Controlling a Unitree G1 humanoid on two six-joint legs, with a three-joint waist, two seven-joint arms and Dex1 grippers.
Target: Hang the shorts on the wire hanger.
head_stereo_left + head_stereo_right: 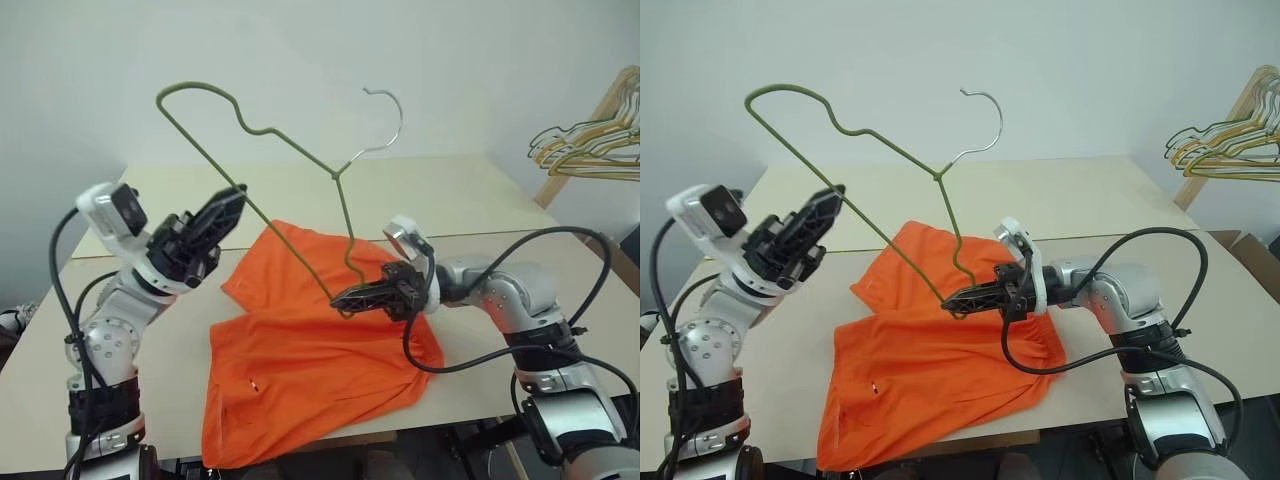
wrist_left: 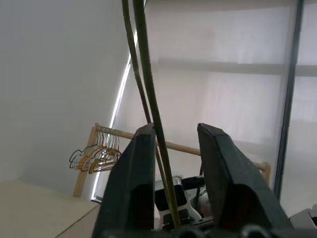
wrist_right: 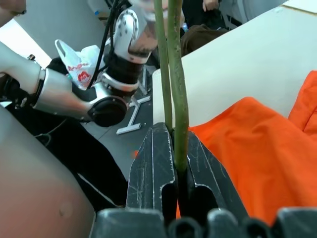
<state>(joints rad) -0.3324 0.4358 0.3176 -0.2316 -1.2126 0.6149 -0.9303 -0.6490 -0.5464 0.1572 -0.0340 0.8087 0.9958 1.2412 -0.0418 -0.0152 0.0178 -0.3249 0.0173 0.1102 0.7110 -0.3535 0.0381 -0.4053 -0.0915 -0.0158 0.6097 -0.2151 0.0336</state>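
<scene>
Your right end effector [image 1: 345, 298] is clamping the lower corner of the wire hanger [image 1: 290, 150], holding it raised and tilted above the shorts [image 1: 310, 350]. Your left end effector [image 1: 232, 200] is standing partly parted, the hanger's long wire passing between its fingers [image 2: 136, 173]. The shorts are lying crumpled on the desk [image 1: 450, 195], beneath the hanger, one edge drooping over the desk's near side.

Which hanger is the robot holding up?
The olive-grey wire hanger, alone above the orange shorts. The other hangers, yellowish and dark, hang bunched on a wooden rack.
</scene>
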